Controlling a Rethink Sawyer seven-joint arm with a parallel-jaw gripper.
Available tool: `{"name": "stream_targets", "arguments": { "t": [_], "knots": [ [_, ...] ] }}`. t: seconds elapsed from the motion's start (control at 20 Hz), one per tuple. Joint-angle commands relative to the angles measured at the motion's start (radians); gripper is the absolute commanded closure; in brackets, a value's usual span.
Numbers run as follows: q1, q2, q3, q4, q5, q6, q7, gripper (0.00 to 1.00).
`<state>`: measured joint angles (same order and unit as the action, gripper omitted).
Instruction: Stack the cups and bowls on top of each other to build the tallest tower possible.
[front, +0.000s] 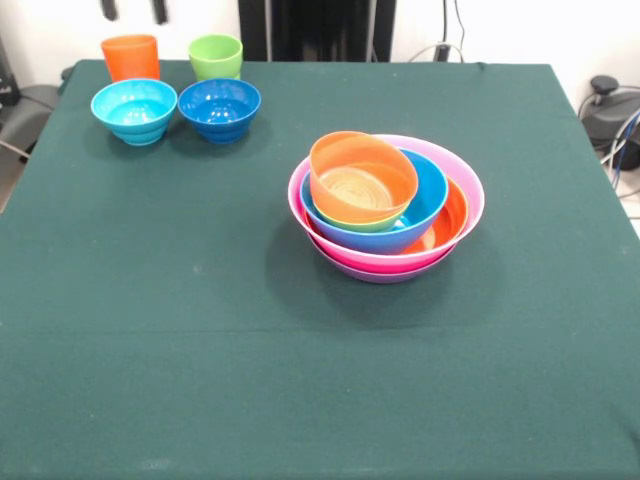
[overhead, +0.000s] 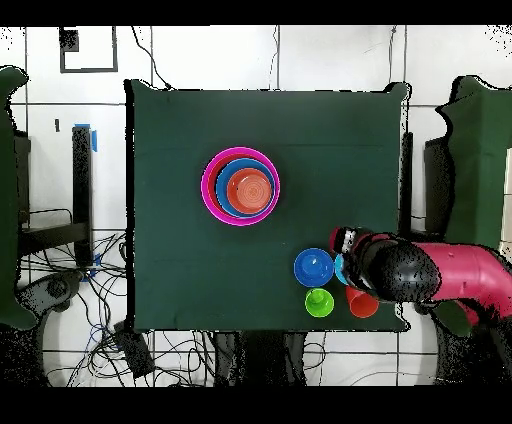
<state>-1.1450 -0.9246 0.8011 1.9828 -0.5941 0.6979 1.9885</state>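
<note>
The tower (front: 386, 205) stands right of the table's middle. It has a purple bowl (front: 385, 275) at the bottom, then pink (front: 470, 190), large orange (front: 452, 215) and large blue (front: 430, 190) bowls. A small lime green bowl (front: 365, 224) and a tilted small orange bowl (front: 362, 178) sit on top. It also shows in the overhead view (overhead: 240, 186). The orange cup (front: 130, 57) and lime green cup (front: 215, 55) stand at the far left, behind the light blue bowl (front: 134, 108) and dark blue bowl (front: 219, 107). My gripper (front: 133, 9) shows only its two tips, apart and empty, above the orange cup.
In the overhead view my arm (overhead: 400, 272) reaches over the table corner and covers most of the light blue bowl (overhead: 341, 268), beside the dark blue bowl (overhead: 313, 266), green cup (overhead: 319, 302) and orange cup (overhead: 362, 303). The green cloth table (front: 200, 330) ends near these. Cables lie off the table's sides.
</note>
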Motion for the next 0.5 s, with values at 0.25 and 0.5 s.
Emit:
{"name": "stream_targets", "arguments": {
  "t": [0.25, 0.5],
  "knots": [
    [0.132, 0.155, -0.040, 0.047, -0.066, -0.092, -0.033, 0.00],
    [0.113, 0.107, -0.011, 0.062, 0.015, -0.022, -0.058, 0.00]
  ]
}}
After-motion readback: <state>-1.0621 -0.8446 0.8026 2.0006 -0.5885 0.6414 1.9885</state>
